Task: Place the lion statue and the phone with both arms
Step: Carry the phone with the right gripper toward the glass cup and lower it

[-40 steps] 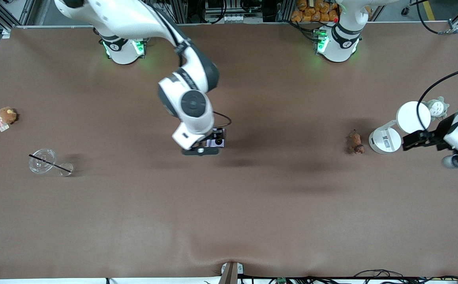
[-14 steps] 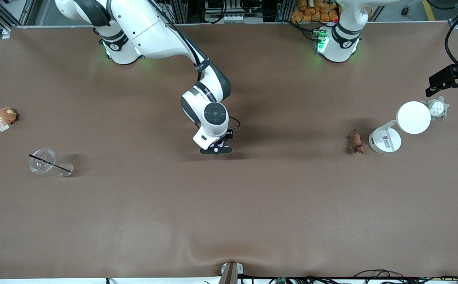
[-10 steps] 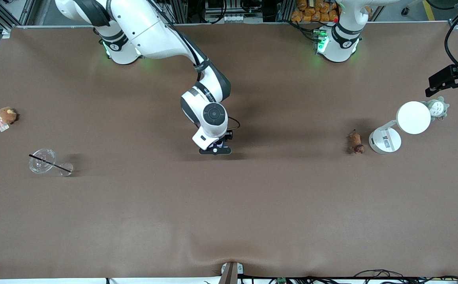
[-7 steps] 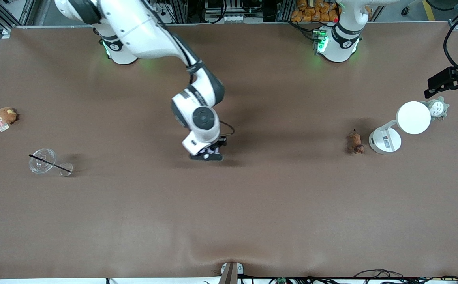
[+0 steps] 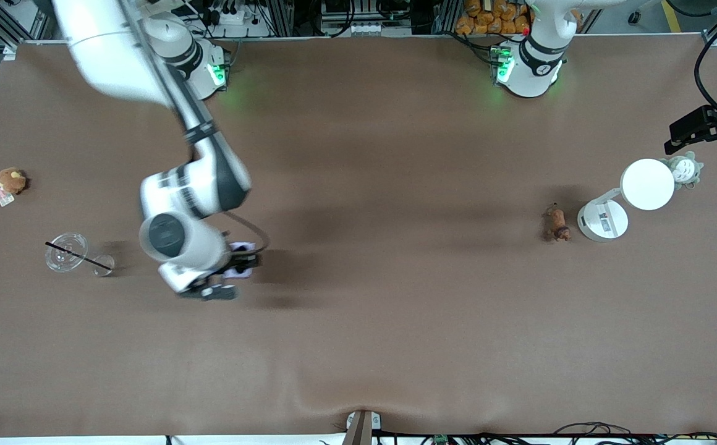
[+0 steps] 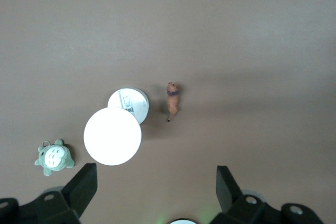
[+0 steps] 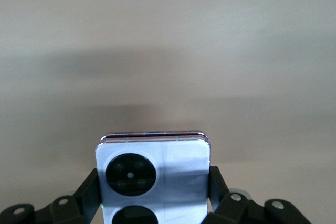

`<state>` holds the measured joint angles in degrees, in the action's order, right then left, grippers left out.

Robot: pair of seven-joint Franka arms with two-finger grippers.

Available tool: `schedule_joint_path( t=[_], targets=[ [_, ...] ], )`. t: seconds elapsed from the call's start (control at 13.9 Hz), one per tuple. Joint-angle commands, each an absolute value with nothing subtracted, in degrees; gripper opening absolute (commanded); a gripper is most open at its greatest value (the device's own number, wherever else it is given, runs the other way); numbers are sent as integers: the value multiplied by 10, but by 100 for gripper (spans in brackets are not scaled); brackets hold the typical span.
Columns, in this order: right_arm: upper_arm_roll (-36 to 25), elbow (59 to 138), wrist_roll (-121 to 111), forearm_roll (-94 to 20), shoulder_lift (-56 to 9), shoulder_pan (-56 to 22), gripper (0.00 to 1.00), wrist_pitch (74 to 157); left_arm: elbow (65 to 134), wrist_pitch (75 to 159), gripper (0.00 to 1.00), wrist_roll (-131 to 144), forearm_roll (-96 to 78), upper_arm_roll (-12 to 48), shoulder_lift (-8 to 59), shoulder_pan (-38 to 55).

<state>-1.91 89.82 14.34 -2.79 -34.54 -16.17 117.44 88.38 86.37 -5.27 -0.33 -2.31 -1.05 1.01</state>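
The lion statue [image 5: 557,223] lies on the brown table beside the white lamp's base; it also shows in the left wrist view [image 6: 172,99]. My right gripper [image 5: 235,264] is shut on the pale lavender phone [image 5: 237,264] and holds it over the table toward the right arm's end, not far from the clear cup. In the right wrist view the phone [image 7: 155,177] sits between the fingers with its two black camera circles showing. My left gripper [image 5: 701,131] is open and empty, high over the table's edge at the left arm's end, above the grey-white plush.
A white desk lamp [image 5: 624,198] stands beside the lion. A grey-white plush [image 5: 683,168] lies by the lamp head. A clear cup with a black straw [image 5: 68,255] and a tan plush with a tag [image 5: 10,182] lie at the right arm's end.
My right arm has carried the phone from the table's middle toward the right arm's end and nearer the camera side. The left gripper rose earlier and now holds still.
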Motion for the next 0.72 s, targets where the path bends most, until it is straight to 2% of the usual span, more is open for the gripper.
schedule_joint_path(
  t=[0.0,0.29,0.65],
  targets=[
    [-6,905,43,-22,-344,-68,0,1181,870,860,100,-52,-8,-25,7,15],
    [-7,901,-31,-19,-384,6,0,1205,870,860,100,-53,-5,-25,11,18],
    [-8,902,-29,-6,-432,53,0,1243,870,860,100,-53,-4,-25,11,18]
  ],
)
